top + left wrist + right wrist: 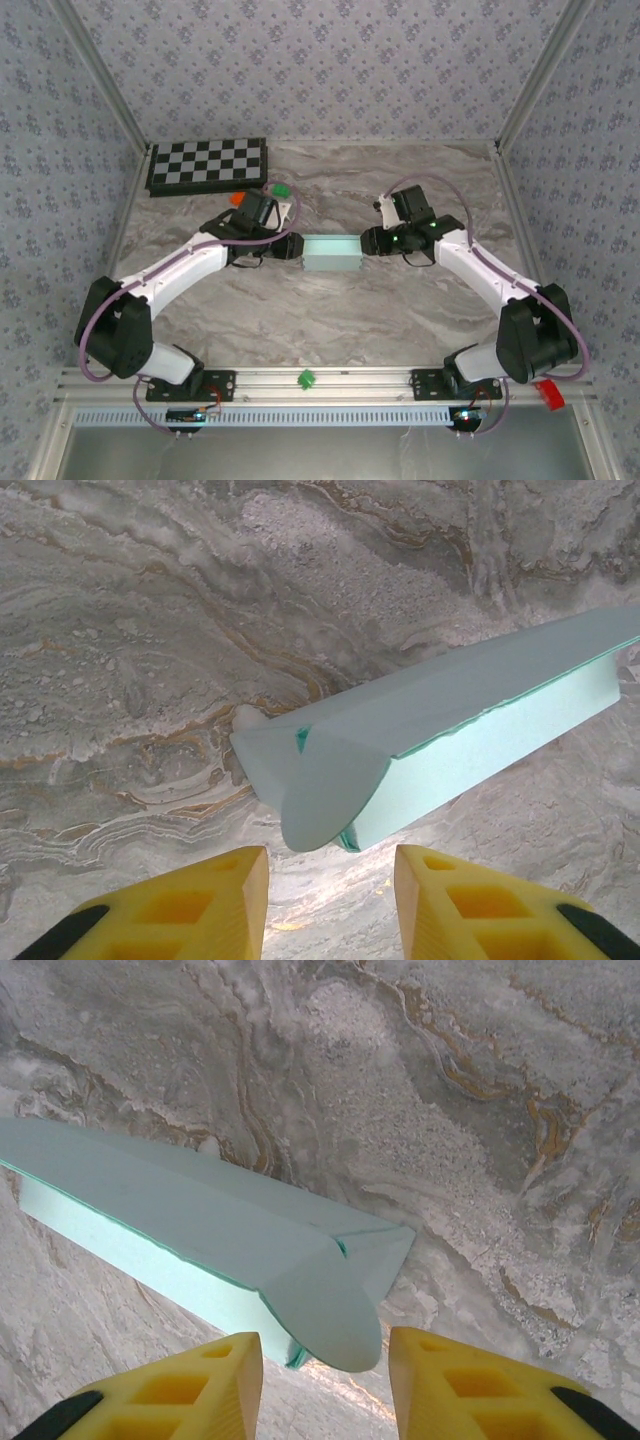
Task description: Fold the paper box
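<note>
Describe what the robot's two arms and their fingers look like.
The left arm and right arm have white links between bulky black joints, with a thin purple cable looped along each. The fingers are blocky yellow plastic with recessed pockets. A green piece lies behind the left wrist, and a red piece near the right base.

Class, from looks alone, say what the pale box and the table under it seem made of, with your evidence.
The box: thin card, matte pale mint; its cut edges are thin and an end flap curls. The table: grey-brown veined stone, perhaps marble or a printed laminate; a faint glare suggests a smooth finish.
</note>
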